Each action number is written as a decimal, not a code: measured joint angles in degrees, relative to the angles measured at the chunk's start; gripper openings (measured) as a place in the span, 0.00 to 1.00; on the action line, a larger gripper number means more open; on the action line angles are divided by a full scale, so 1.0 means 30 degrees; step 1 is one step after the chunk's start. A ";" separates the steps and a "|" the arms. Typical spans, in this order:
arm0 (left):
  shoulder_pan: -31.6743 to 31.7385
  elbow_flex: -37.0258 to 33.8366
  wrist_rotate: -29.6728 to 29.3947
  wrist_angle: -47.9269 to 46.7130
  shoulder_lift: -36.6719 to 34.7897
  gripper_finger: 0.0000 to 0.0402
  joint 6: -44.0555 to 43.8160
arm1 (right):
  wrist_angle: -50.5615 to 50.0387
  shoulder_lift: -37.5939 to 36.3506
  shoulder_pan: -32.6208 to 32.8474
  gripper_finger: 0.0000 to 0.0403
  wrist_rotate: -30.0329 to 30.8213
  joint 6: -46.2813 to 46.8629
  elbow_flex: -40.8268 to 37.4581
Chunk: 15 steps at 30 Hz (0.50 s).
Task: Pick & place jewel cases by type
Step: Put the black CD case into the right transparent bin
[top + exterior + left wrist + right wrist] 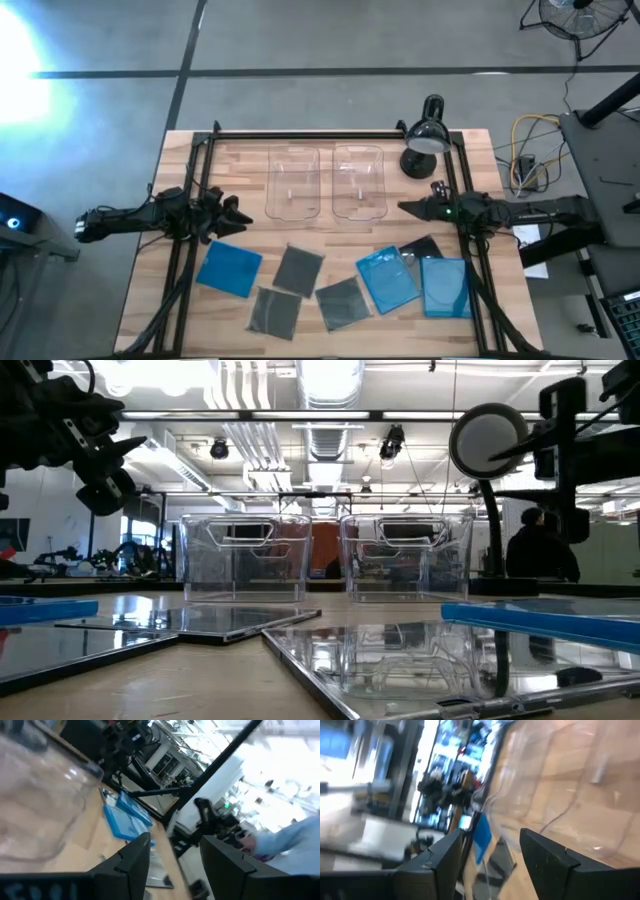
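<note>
Seven thin square jewel cases lie flat on the wooden tabletop (150, 290), all in the half nearest to me. Three are translucent bright blue: one blue case (229, 268) lies alone toward the left, and two more, a tilted blue case (387, 278) and an upright blue case (444, 286), lie side by side toward the right. The others are dark smoky grey. A grey case (299, 269) sits in the middle, a second grey case (273, 311) lies just below it, and a third grey case (343, 303) lies beside them, close to the tilted blue one. A fourth dark case (421, 248) is partly covered by the two blue ones on the right. From table height the surfaces look shiny and reflect the ceiling.

Two clear bins (327, 181) stand next to each other farther back on the tabletop, and a black lamp (424, 140) stands at the back right corner.

The left gripper (241, 215) hangs at the left edge, above the lone blue case and apart from it. Its fingers (131, 865) stand apart with nothing between them. The right gripper (405, 208) hangs at the right side, just beside the right bin and above the fourth dark case, without touching any case. Its fingers (440, 865) are also spread and hold nothing.
</note>
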 joint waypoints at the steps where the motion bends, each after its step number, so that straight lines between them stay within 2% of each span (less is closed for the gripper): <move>1: 0.0013 0.0000 -0.0049 0.0006 0.0000 0.39 0.1004 | 0.0300 0.0352 -0.0001 0.48 0.0066 0.0502 -0.0004; 4: 0.0019 0.0000 -0.0841 -0.0007 0.0000 0.39 0.3350 | 0.1557 0.1371 0.0004 0.48 -0.0708 0.2462 -0.0011; 6: 0.0024 0.0000 -0.1564 0.0100 0.0000 0.39 0.3380 | 0.1872 0.2108 0.0015 0.48 -0.1887 0.3967 0.0109; 11: 0.0017 0.0000 -0.2566 0.0990 0.0020 0.39 0.0865 | 0.0971 0.5066 0.0515 0.48 -0.3864 0.5338 0.1904; 15: 0.0018 0.0000 -0.3890 0.2115 0.0044 0.39 -0.2159 | -0.2873 0.8206 0.1175 0.48 -0.5480 0.4897 0.4758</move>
